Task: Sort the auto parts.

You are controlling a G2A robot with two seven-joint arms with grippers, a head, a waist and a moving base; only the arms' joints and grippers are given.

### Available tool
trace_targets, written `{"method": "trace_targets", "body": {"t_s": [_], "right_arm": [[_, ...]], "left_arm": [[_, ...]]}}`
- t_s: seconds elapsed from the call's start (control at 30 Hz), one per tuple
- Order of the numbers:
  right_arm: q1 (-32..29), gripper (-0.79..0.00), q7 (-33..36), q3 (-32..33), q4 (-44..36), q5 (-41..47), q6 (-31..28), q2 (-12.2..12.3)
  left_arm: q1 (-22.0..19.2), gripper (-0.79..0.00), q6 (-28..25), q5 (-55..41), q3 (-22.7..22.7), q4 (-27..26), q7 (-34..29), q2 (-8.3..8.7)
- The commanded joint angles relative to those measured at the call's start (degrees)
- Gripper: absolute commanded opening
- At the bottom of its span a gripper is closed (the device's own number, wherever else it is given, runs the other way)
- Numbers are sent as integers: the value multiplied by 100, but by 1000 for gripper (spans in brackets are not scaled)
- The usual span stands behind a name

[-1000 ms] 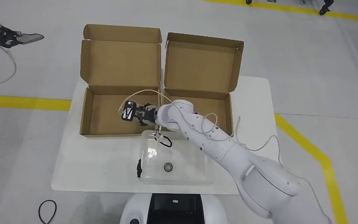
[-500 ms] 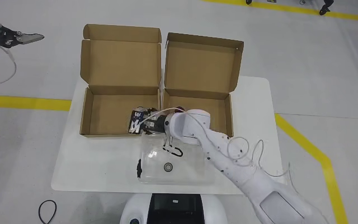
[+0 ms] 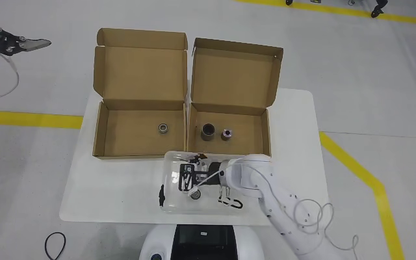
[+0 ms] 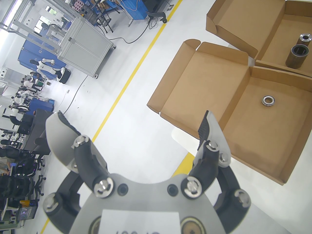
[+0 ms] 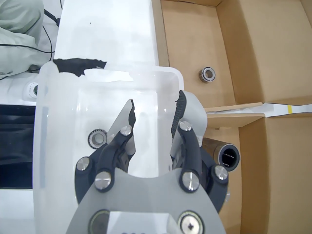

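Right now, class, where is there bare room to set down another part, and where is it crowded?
Left brown cardboard box: bare floor all round one small steel bearing ring. White table: bare left of the clear plastic bin. Right brown cardboard box: free right of the dark metal cylinder and silver collar. Crowded: the bin, under the right gripper.

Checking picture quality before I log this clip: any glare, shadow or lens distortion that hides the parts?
Top view: even light, soft shadows inside the left box, boxed bearing plain. Right wrist view: bright reflections on the clear bin, yet the loose bearing inside is plain to see. Left wrist view: slight wide-lens bowing of box edges, no glare on parts.
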Motion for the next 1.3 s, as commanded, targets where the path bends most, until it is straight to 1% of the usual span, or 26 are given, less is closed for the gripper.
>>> {"method": "trace_targets", "body": {"t_s": [0.0, 0.3, 0.6, 0.67, 0.77, 0.87, 1.17, 1.27], "right_arm": [[-64, -499, -210, 64, -10, -15, -157, 46], [-387, -499, -644, 166, -97, -492, -564, 240], [-494, -493, -882, -24, 22, -801, -574, 370], [-512, -489, -879, -57, 60, -829, -574, 395], [-527, -437, -858, -92, 95, -848, -574, 427], [-519, -406, -778, -132, 155, -861, -574, 452], [-399, -409, -377, -305, 378, -771, -334, 443], [-334, -409, -427, -418, 387, -837, -270, 437]], "left_arm": [[0, 0, 0, 0, 0, 0, 0, 0], [0, 0, 0, 0, 0, 0, 0, 0], [0, 0, 0, 0, 0, 0, 0, 0], [0, 0, 0, 0, 0, 0, 0, 0], [0, 0, 0, 0, 0, 0, 0, 0], [0, 0, 0, 0, 0, 0, 0, 0], [0, 0, 0, 0, 0, 0, 0, 0], [0, 0, 0, 0, 0, 0, 0, 0]]}}
